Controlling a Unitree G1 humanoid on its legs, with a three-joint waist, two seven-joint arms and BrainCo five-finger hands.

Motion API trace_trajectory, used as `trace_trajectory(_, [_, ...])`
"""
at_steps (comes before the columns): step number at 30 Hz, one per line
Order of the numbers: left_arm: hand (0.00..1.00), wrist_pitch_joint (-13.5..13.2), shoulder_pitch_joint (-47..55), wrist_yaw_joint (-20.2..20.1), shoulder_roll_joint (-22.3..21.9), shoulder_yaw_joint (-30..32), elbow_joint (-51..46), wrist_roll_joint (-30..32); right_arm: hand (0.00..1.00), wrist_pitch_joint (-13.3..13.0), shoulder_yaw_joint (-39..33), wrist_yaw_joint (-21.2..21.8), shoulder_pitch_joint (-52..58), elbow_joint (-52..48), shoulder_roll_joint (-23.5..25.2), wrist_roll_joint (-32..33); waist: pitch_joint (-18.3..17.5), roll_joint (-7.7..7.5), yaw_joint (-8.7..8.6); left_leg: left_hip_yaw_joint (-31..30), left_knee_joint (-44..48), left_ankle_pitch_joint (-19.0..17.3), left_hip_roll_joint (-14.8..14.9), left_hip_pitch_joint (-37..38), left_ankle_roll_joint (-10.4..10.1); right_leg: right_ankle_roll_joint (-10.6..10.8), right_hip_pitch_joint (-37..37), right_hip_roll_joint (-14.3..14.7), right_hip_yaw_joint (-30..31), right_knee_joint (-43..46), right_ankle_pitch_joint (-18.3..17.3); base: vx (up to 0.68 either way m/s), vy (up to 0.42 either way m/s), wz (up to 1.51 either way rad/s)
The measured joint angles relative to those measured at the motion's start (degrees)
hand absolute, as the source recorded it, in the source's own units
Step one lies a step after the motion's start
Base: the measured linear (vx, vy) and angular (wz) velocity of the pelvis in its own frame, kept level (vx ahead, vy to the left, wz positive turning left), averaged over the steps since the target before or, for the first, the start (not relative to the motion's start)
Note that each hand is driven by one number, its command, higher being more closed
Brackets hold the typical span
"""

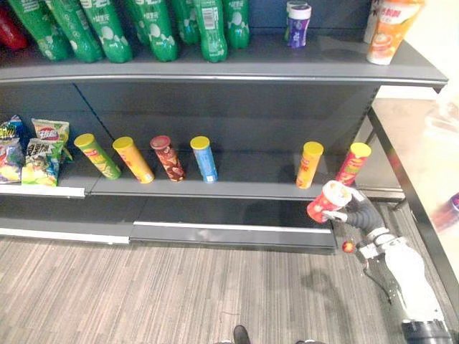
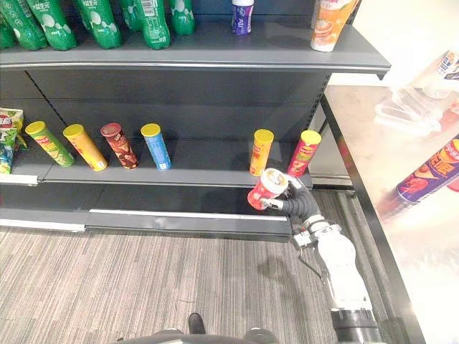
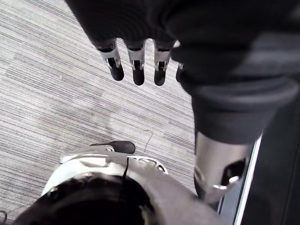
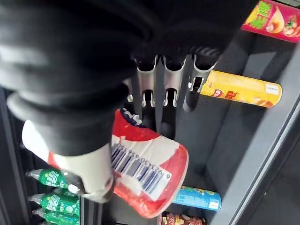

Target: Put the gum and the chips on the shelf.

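My right hand [image 1: 349, 208] is wrapped round the red chips can [image 1: 326, 201], fingers on one side and thumb on the other, clamped tight. The can is tilted, its pale lid end pointing up toward the lower shelf [image 1: 237, 188]. It hangs just in front of that shelf's front edge, near the right end, and is not resting on it.

In the right wrist view a white label with a barcode faces the camera. The other print on the can is too small to tell.

The gum tub [image 1: 298, 23], purple and white, stands upright on the top shelf [image 1: 287, 66], well apart from my hand.

Just behind the held can, on the lower shelf, stand a yellow can [image 1: 310, 165] and a pink can [image 1: 352, 163] with a yellow lid, close beside each other. Further left along that shelf stand a blue can [image 1: 204, 158], a brown can [image 1: 167, 158], an orange can [image 1: 133, 159] and a green can [image 1: 98, 155], each apart from the next. Snack bags [image 1: 36, 150] sit at the far left.

Green bottles [image 1: 154, 29] crowd the left of the top shelf, and an orange cup [image 1: 387, 29] stands at its right end. A table [image 2: 358, 115] at the right carries a purple can [image 2: 430, 175] standing upright.

My left hand [image 3: 137, 65] hangs over the striped grey floor [image 1: 179, 287], fingers straight and apart, holding nothing.
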Motion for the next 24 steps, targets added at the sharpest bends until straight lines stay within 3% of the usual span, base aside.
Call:
trace_trajectory(10, [0.0,-0.1,0.0,-0.6,0.0,0.1,-0.5,0.2,1.0,-0.3,4.0,-0.1,-14.7,4.3,-4.0,-0.1,0.0,-0.12,0.72,-3.3,0.0,0.9,-0.4,0.0,0.0,0.0,2.1,0.0,-4.3,-0.8,0.0,-0.01,-0.014,0.2])
trace_trajectory(24, [0.0,-0.4,0.1,-1.1,1.4,-3.3,-4.6,2.0,1.0,-0.4,10.7,-1.0,-30.0,9.0,-10.7,-0.7,-0.2,-0.73,4.2,-6.1,0.0,2.4,-0.4,-2.3,0.5,-0.5,1.1,0.2,-6.1,-0.7,0.5,-0.02,0.002,0.09])
